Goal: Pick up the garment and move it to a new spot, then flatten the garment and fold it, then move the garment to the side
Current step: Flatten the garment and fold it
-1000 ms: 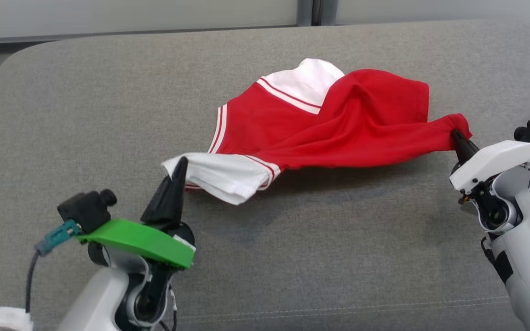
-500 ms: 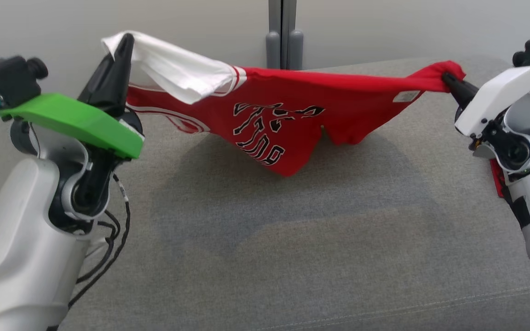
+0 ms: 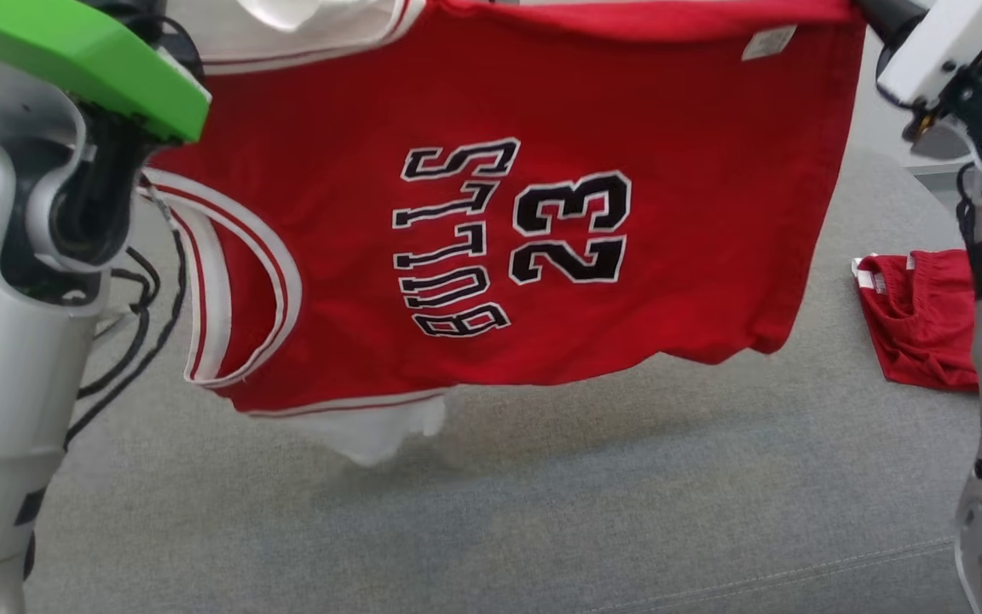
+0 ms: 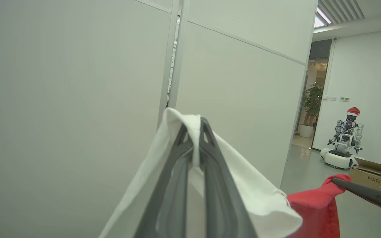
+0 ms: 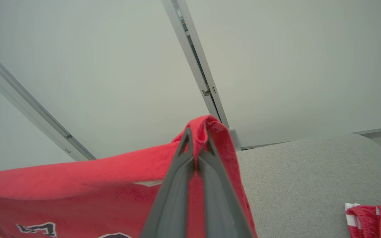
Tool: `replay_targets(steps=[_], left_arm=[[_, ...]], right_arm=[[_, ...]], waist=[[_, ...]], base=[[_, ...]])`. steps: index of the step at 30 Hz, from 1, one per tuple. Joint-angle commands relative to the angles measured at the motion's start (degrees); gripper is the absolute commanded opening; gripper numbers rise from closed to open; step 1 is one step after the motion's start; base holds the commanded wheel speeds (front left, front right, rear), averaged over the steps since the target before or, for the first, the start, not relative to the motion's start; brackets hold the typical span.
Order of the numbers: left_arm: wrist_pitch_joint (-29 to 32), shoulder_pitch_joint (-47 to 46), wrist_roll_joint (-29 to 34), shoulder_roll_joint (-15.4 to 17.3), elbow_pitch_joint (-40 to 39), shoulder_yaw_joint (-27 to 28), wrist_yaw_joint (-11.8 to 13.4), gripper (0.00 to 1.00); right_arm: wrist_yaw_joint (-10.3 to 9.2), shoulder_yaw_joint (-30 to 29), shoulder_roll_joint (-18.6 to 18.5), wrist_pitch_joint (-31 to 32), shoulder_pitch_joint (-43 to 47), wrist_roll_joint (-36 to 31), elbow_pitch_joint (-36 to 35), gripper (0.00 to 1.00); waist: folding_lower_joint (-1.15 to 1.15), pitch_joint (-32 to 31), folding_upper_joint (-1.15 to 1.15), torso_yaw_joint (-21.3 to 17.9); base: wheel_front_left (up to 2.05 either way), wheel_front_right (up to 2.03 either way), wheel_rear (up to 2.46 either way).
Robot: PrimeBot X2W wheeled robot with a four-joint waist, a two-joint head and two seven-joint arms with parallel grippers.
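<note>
The red Bulls jersey, crumpled on the grey cushion a second ago, has come right up off it; the left gripper and right gripper have risen high, and it now hangs spread out, lettering showing

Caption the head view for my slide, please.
Red jersey held spread above the cushion by the left end effector and right end effector; shorts lie at right.

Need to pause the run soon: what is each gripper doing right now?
Left gripper: shut on the jersey, at its white edge.
Right gripper: shut on the jersey's red corner.
</note>
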Motion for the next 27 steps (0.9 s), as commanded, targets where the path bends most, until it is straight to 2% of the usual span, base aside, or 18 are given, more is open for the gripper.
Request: replay_targets(steps=[1, 7, 9, 12, 18, 20, 24, 25, 27], left_arm=[[0.4, -1.4, 0.3, 0.7, 0.3, 0.4, 0.2, 0.0], [2.9, -4.0, -0.6, 1.0, 2.5, 0.7, 1.2, 0.0], [3.5, -5.0, -1.0, 0.5, 3.9, 0.7, 1.7, 0.0], [4.0, -7.2, -1.4, -0.6, 7.0, 1.1, 2.7, 0.0], [2.1, -18.1, 0.7, -3.2, 14.7, 2.4, 5.4, 0.0], [0.8, -20.6, 1.6, -3.6, 16.2, 2.6, 5.7, 0.0], [-9.3, -31.1, 6.9, -6.2, 20.8, 2.5, 4.6, 0.0], [-16.3, -35.1, 8.4, -8.2, 23.6, 3.1, 3.8, 0.0], [-21.3, -38.2, 9.5, -9.9, 26.8, 3.7, 2.7, 0.0]], right_arm=[[0.01, -1.5, 1.0, 1.1, -1.2, -1.0, -0.8, 0.0], [0.01, -7.9, 5.2, 7.1, -3.5, -6.1, -4.3, 0.0], [0.01, -9.2, 6.0, 7.1, -4.3, -8.0, -4.9, 0.0], [0.01, -10.1, 7.0, 3.8, -6.2, -10.4, -4.5, 0.0], [0.01, -11.9, 7.8, -7.5, -16.2, -16.6, 1.4, 0.0], [0.0, -12.4, 7.9, -9.8, -18.5, -17.7, 3.0, 0.0], [0.0, -13.2, 7.7, -21.0, -28.4, -22.7, 7.7, 0.0], [-0.01, -14.3, 7.0, -28.3, -32.3, -25.2, 9.9, 0.0], [-0.01, -14.8, 6.9, -34.4, -35.3, -26.6, 12.7, 0.0]], waist=[[0.0, -0.4, 0.0, -0.3], [0.0, 0.8, 0.0, -0.5], [0.0, 2.0, 0.0, -0.5], [0.0, 4.8, 0.0, -0.3], [0.0, 15.6, 0.0, 0.2], [0.0, 17.4, 0.0, 0.3], [0.0, 24.4, 0.0, 2.0], [0.0, 26.6, 0.0, 3.3], [0.0, 28.1, 0.0, 4.6]], base=[[0.0, 0.0, 0.0], [0.0, 0.0, 0.0], [0.0, 0.0, 0.0], [0.0, 0.0, 0.0], [0.0, 0.0, 0.0], [0.0, 0.0, 0.0], [0.0, 0.0, 0.0], [0.0, 0.0, 0.0], [0.0, 0.0, 0.0]])
